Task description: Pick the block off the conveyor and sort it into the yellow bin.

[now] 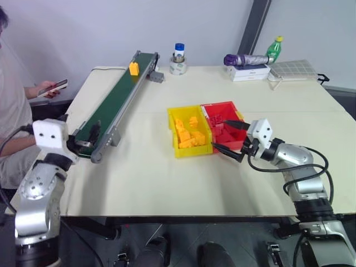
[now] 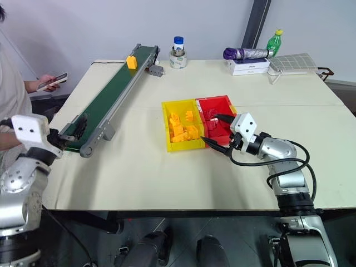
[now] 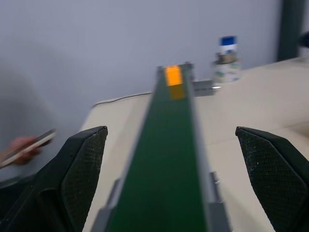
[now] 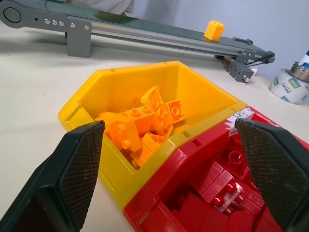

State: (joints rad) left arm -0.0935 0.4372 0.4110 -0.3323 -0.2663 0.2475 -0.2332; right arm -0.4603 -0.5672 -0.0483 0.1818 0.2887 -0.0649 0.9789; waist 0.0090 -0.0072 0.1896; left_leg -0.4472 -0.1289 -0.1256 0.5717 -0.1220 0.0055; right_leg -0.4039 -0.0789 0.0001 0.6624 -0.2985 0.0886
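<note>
Both black two-fingered grippers are standing with fingers spread wide and nothing between them. Left gripper [image 1: 92, 133] is hovering at the near end of the long conveyor with the dark green belt and grey metal rails [image 1: 114, 100], pointing along the belt. At the conveyor's far end, the small yellow-orange plastic block [image 1: 134, 68] is sitting on the belt, well apart from that gripper. Right gripper [image 1: 229, 136] is hanging well away from the conveyor, over the near edge of the red plastic bin [image 1: 225, 123], which is holding red blocks. Touching the red bin, on its conveyor side, the bright yellow plastic open-top bin [image 1: 173, 136] is holding a heap of orange blocks [image 4: 149, 123].
</note>
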